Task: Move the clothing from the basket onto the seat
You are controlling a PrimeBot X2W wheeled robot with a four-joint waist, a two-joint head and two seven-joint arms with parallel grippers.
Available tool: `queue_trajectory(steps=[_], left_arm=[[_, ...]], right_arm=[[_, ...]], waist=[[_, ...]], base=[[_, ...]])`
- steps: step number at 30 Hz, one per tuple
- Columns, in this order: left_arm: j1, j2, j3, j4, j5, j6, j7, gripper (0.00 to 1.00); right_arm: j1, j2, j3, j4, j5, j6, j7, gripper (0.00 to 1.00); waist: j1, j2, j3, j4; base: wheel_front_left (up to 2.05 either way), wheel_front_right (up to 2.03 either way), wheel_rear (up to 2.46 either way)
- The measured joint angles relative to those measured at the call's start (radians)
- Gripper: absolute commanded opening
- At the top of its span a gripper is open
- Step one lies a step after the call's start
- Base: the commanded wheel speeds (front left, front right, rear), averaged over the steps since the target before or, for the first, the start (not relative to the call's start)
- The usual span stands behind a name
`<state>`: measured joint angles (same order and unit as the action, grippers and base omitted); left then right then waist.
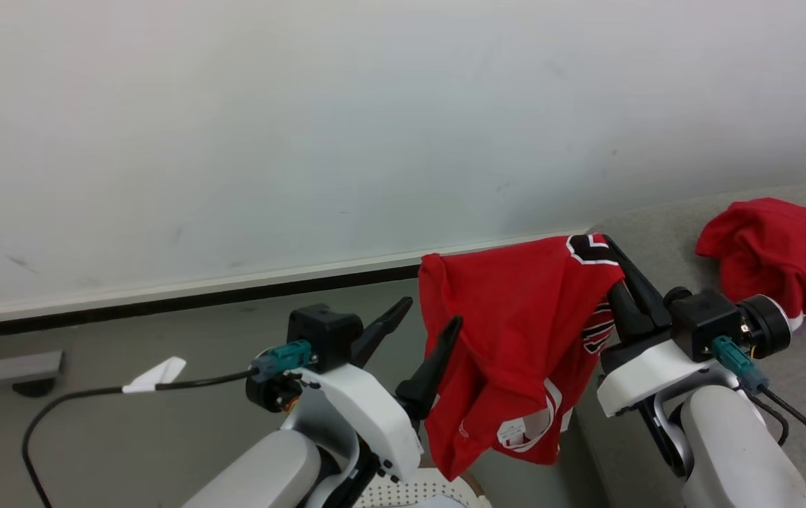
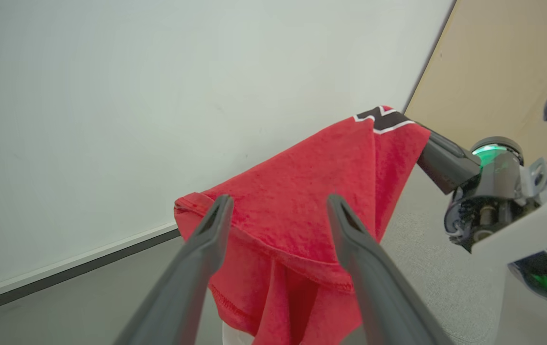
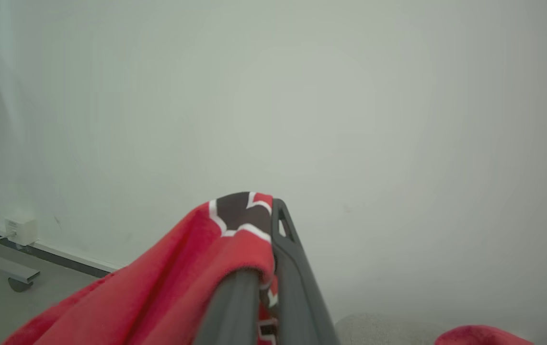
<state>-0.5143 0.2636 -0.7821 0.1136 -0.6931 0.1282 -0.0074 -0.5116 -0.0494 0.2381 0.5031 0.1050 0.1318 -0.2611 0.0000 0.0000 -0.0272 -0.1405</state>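
Red jersey (image 1: pixel 516 331) hangs off the left edge of the seat (image 1: pixel 678 243), pinched in the shut right fingers (image 1: pixel 632 279) while the left fingers (image 1: pixel 435 356) gape empty; carry it fully over the fabric before releasing.
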Motion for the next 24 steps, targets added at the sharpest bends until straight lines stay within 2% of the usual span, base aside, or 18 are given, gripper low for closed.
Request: queue_trajectory(steps=[10,18,24], left_arm=[[0.001,-0.004,-0.003,-0.003,0.002,0.000,-0.013,1.00],[-0.003,-0.011,-0.022,-0.021,0.007,-0.006,-0.016,1.00],[-0.013,-0.012,-0.043,-0.040,0.016,-0.010,-0.007,1.00]], right_arm=[[-0.015,-0.039,0.005,-0.059,-0.007,0.000,0.000,0.00],[-0.015,-0.094,-0.052,-0.125,0.003,0.000,0.000,0.00],[-0.015,-0.119,-0.090,-0.166,0.016,0.000,0.000,0.00]], waist=[[0.0000,0.0000,0.018,-0.127],[0.0000,0.0001,0.039,-0.232],[0.0000,0.0000,0.069,-0.281]], base=[[0.00,0.00,0.00],[0.00,0.00,0.00],[0.00,0.00,0.00]])
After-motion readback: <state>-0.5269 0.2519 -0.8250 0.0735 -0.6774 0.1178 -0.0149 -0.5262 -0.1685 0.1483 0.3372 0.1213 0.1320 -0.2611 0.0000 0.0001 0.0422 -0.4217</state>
